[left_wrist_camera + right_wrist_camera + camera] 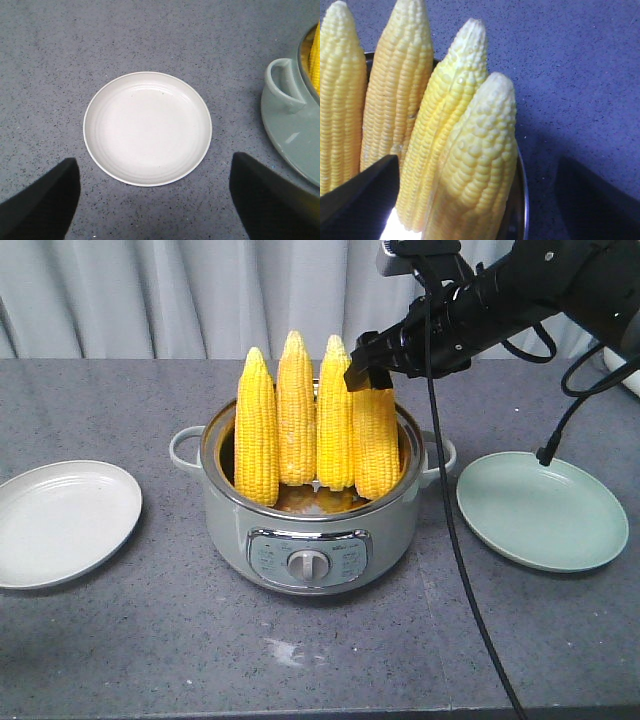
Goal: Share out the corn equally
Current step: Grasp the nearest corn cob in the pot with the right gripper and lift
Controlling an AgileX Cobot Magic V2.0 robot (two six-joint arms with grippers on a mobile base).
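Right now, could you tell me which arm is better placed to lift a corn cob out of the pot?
Right: the right tool, open, straddles a corn cob; the left tool hangs over the white plate.

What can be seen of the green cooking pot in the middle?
The pot is round, pale green, with a shiny metal rim, a loop handle on each side and a front panel with a knob. It stands upright and lidless on the grey table, between a white plate and a green plate, touching neither. Four corn cobs stand upright inside.
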